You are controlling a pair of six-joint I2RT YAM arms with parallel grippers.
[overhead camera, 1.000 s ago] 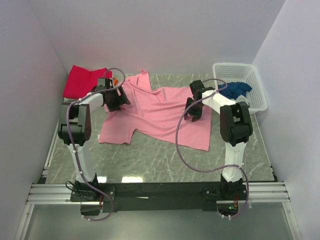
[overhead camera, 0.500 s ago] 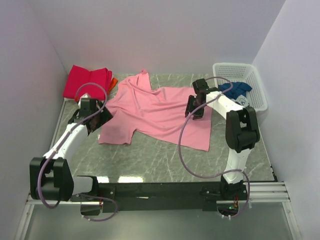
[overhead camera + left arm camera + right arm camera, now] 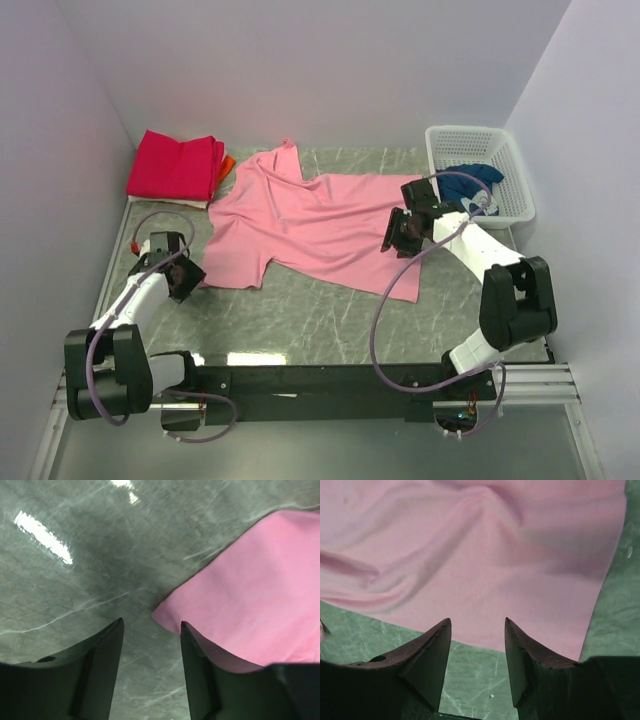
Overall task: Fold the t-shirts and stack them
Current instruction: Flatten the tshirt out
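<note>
Both your grippers are open at the near edges of the light pink t-shirt [image 3: 310, 225].
Your left gripper [image 3: 151, 625] straddles its near-left corner, with bare marble table [image 3: 320, 320] on the near side. Your right gripper [image 3: 477, 622], jaws apart, hovers over the near hem by the right corner, not touching cloth. The shirt lies spread mid-table. A magenta-red t-shirt [image 3: 175, 165] lies folded far-left, and a dark blue t-shirt [image 3: 470, 180] is in the white mesh basket [image 3: 510, 160].

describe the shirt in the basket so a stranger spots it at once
At the far right corner of the table stands a white mesh basket. The dark blue t-shirt lies bunched inside it. It is the only blue cloth and the only shirt off the table.
</note>
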